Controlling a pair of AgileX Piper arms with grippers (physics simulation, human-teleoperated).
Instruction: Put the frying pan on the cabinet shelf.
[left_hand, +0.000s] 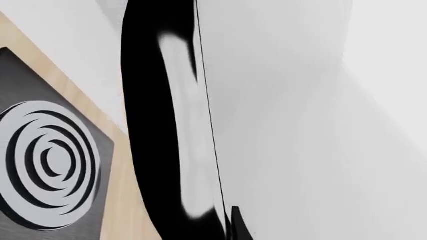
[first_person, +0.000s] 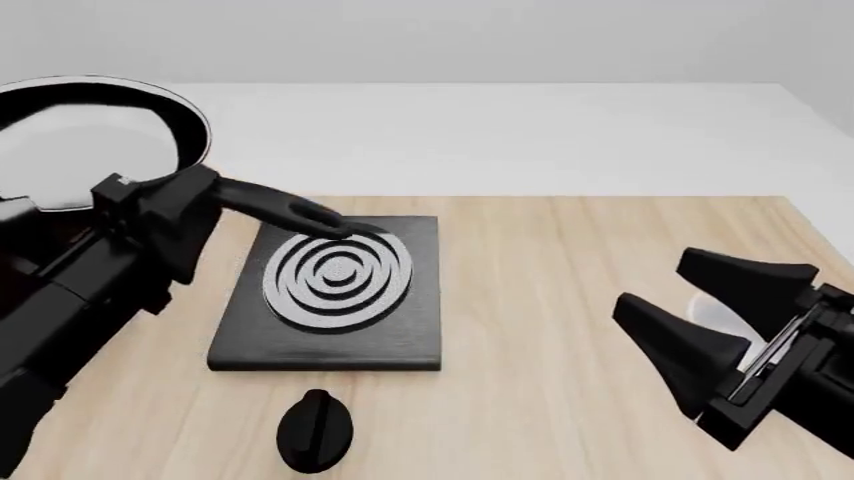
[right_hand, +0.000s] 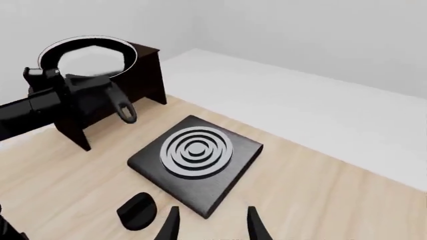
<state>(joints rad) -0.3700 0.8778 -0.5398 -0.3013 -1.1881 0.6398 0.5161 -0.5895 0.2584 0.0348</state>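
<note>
Pan: frying pan (first_person: 80, 140) is up in the air at the upper left, over the dark cabinet (right_hand: 143, 75).
Left fingers (first_person: 167, 205): clenched on the pan's handle (first_person: 287, 212).
Right fingers (first_person: 721, 305): spread wide, grasping nothing, lower right.
Desk (first_person: 561, 300): black stove plate (first_person: 334, 295) in the middle.

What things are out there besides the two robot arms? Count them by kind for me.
Frying pan: 1
Stove plate: 1
Black knob: 1
Dark cabinet: 1
White dish: 1
Total: 5
</note>
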